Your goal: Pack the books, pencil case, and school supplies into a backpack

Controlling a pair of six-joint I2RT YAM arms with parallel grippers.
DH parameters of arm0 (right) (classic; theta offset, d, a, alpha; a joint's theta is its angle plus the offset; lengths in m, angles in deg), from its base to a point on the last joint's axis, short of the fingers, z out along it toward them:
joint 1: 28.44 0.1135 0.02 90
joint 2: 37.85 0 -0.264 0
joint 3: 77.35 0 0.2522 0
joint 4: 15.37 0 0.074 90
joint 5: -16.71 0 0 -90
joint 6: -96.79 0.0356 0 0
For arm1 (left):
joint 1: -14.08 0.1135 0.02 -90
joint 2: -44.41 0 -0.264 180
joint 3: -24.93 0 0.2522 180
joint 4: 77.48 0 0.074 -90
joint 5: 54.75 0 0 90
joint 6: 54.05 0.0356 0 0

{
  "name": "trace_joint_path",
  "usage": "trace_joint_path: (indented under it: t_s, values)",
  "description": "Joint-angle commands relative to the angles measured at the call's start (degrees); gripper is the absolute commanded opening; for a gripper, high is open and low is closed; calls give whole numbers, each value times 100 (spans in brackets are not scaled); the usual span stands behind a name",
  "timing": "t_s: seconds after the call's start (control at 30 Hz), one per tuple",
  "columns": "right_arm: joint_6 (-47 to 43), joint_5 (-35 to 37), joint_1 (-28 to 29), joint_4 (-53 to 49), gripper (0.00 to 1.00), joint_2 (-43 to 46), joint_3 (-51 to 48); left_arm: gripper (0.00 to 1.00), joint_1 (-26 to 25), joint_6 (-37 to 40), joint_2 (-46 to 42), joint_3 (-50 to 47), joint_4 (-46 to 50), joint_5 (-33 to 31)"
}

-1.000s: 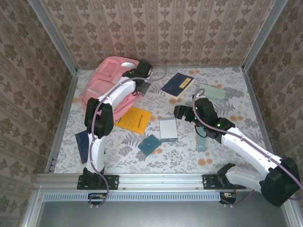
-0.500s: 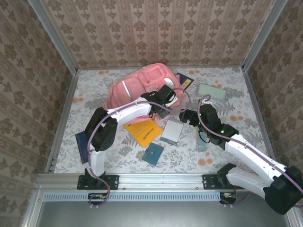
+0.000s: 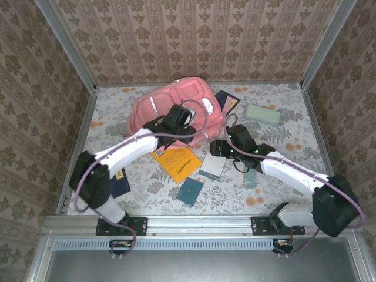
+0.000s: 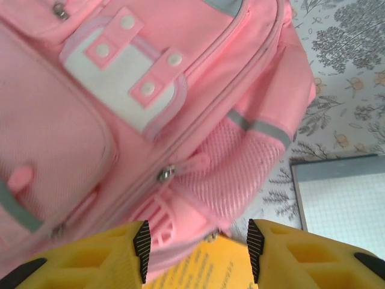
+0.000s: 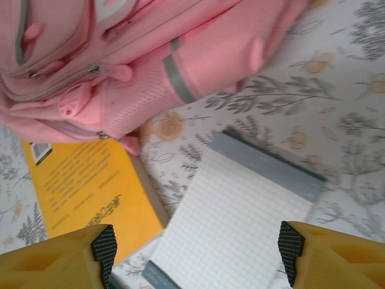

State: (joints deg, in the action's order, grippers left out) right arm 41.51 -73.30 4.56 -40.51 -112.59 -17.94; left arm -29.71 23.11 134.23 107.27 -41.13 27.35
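From above: large pink fabric backpack (image 3: 176, 106) lying on the floral bench (image 3: 111, 111) toward the far side, left claw (image 3: 179, 126) over its near edge, right claw (image 3: 218, 147) just beside its near right corner. Nothing packed yet, apparently: bright orange-yellow flat book (image 3: 175, 161) and thin grey-white notebook (image 3: 212, 166) near the bag, small square dark-teal pad (image 3: 191, 190) and slim pale-teal bar-shaped box (image 3: 250, 178) nearer, dark blue book (image 3: 120, 182) with a yellow label at the left, navy book with a yellow label (image 3: 226, 100) and pale mint-green soft pencil case (image 3: 262, 113) at the far right. From the left wrist: left claw (image 4: 195, 247) parted, gripping nothing, above the backpack (image 4: 150, 120) with its zip pull. From the right wrist: right claw (image 5: 195, 253) spread wide, empty, above the notebook (image 5: 240, 217). Probably the bag-placing step; next, finding the zip pull and opening the main pocket.
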Motion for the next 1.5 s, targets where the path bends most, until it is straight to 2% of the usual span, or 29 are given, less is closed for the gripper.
trace_joint_path:
  t_s: [0.0, 0.13, 0.2, 0.27, 0.5, 0.77, 0.8, 0.97, 1.13, 1.33, 1.47]
  values:
    - [140, -342, 130, 300, 74, -345, 363, 48, -15, -839, -390, -852, -394, -25]
    - [871, -767, 147, 658, 62, -1028, 699, 45, -31, -1200, -843, -1732, -749, -155]
    - [1338, -842, 155, 803, 54, -1391, 867, 45, -33, -1292, -964, -1980, -886, -243]
    - [1765, -907, 155, 988, 50, -1739, 1012, 46, -43, -1377, -1028, -2132, -951, -338]
    - [2830, -662, 147, 1237, 55, -2722, 1515, 46, -95, -1452, -1107, -2375, -1211, -366]
    - [3591, -944, -2, 2123, 51, -3432, 1748, 46, -131, -1364, -1107, -2432, -1318, -334]
    - [3624, -984, -23, 2144, 47, -3492, 1795, 46, -138, -1346, -1110, -2429, -1335, -319]
    - [3796, -1258, -61, 2338, 1, -3530, 1938, 42, -126, -1313, -1077, -2394, -1374, -311]
    - [4147, -1421, -56, 2429, 0, -3311, 2022, 33, -34, -1367, -985, -2372, -1599, 47]
    - [4698, -1490, -56, 2429, 0, -3148, 2097, 33, 250, -1651, -941, -2540, -2231, 659]
    - [4974, -1528, -47, 2385, 0, -3052, 2190, 33, 371, -1702, -884, -2517, -2393, 773]
